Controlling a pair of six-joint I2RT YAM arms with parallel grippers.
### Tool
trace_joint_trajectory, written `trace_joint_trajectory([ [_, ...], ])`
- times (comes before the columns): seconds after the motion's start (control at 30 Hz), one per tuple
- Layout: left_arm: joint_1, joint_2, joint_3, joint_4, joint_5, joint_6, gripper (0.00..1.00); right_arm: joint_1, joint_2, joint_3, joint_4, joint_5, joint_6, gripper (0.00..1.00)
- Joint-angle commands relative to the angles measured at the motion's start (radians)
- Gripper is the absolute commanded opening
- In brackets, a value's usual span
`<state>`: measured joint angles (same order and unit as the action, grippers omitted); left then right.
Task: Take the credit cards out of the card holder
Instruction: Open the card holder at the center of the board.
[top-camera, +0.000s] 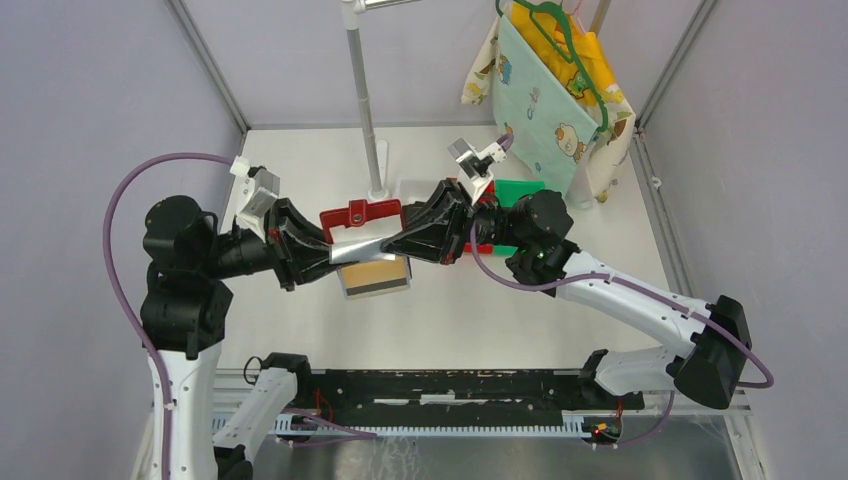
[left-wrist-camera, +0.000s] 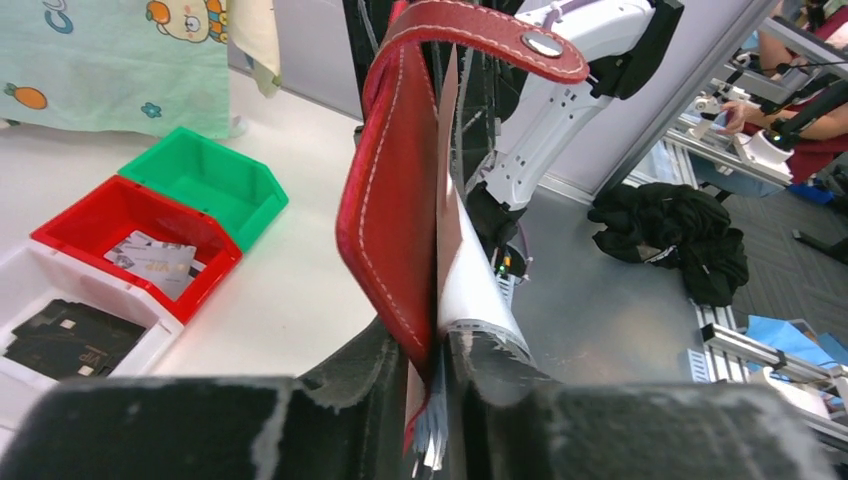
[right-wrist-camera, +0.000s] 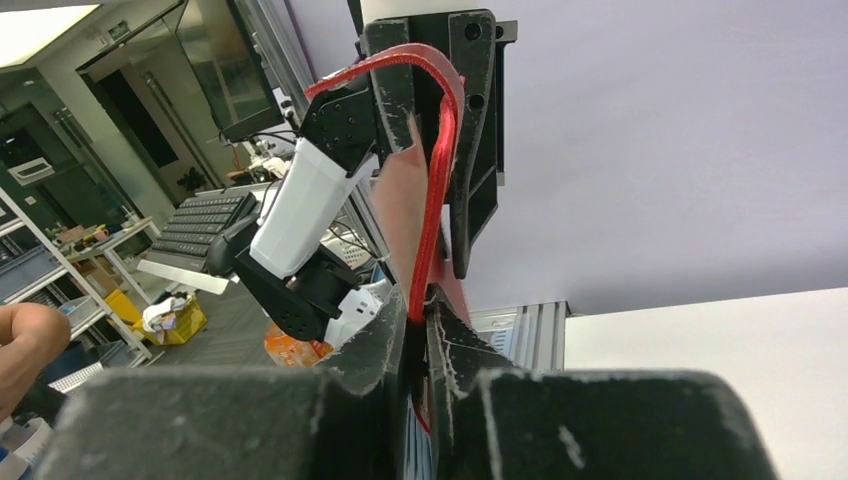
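Observation:
The dark red card holder (top-camera: 362, 215) hangs above the table, held between both grippers. Its clear sleeves hang open below it, and the front one shows a tan credit card (top-camera: 377, 270) with a dark stripe. My left gripper (top-camera: 322, 250) is shut on the holder's left edge; in the left wrist view (left-wrist-camera: 440, 345) the red cover (left-wrist-camera: 395, 200) and sleeve edges are pinched between the jaws. My right gripper (top-camera: 402, 243) is shut on the right edge; in the right wrist view (right-wrist-camera: 422, 320) the red cover (right-wrist-camera: 432, 200) stands edge-on between the jaws.
A metal pole (top-camera: 365, 100) on a base stands just behind the holder. Green (top-camera: 518, 190), red (left-wrist-camera: 130, 225) and white (left-wrist-camera: 70, 335) bins sit at the right; the red one holds a pale card (left-wrist-camera: 150, 262), the white a black one. A patterned cloth bag (top-camera: 555, 95) hangs back right.

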<state>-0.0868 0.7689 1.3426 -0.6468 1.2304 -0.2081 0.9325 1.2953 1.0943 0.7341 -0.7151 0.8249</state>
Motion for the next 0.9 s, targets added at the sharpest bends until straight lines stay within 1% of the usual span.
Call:
trace_joint_trajectory([
  [0.0, -0.001, -0.007, -0.02, 0.124, -0.056, -0.1, 0.19, 0.017, -0.004, 0.006, 0.087, -0.039, 0.02, 0.23],
  [0.1, -0.001, -0.01, -0.053, 0.178, -0.061, -0.169, 0.11, 0.018, -0.015, -0.012, 0.108, -0.056, 0.016, 0.57],
  [0.13, -0.001, -0.01, -0.059, 0.191, -0.062, -0.192, 0.09, 0.017, -0.019, -0.022, 0.116, -0.061, 0.009, 0.64],
  [0.2, -0.001, -0.006, -0.064, 0.219, -0.061, -0.237, 0.03, 0.015, -0.036, -0.042, 0.135, -0.078, -0.005, 0.73],
  [0.3, -0.001, 0.0, -0.063, 0.248, -0.06, -0.3, 0.02, 0.015, -0.06, -0.078, 0.166, -0.102, -0.033, 0.81],
  [0.4, -0.001, 0.001, -0.06, 0.267, -0.055, -0.342, 0.02, 0.016, -0.09, -0.109, 0.15, -0.101, -0.091, 0.82],
  [0.47, -0.001, 0.0, -0.06, 0.274, -0.053, -0.359, 0.02, 0.016, -0.109, -0.108, 0.076, -0.058, -0.169, 0.81],
  [0.6, -0.001, -0.006, -0.064, 0.279, -0.034, -0.371, 0.02, 0.016, -0.109, -0.061, -0.027, 0.017, -0.262, 0.72],
  [0.77, -0.001, -0.012, -0.074, 0.281, -0.013, -0.376, 0.02, 0.016, -0.064, 0.025, -0.074, 0.018, -0.275, 0.63],
  [0.87, -0.001, -0.012, -0.078, 0.28, 0.006, -0.373, 0.02, 0.016, -0.035, 0.063, -0.086, 0.024, -0.269, 0.54],
])
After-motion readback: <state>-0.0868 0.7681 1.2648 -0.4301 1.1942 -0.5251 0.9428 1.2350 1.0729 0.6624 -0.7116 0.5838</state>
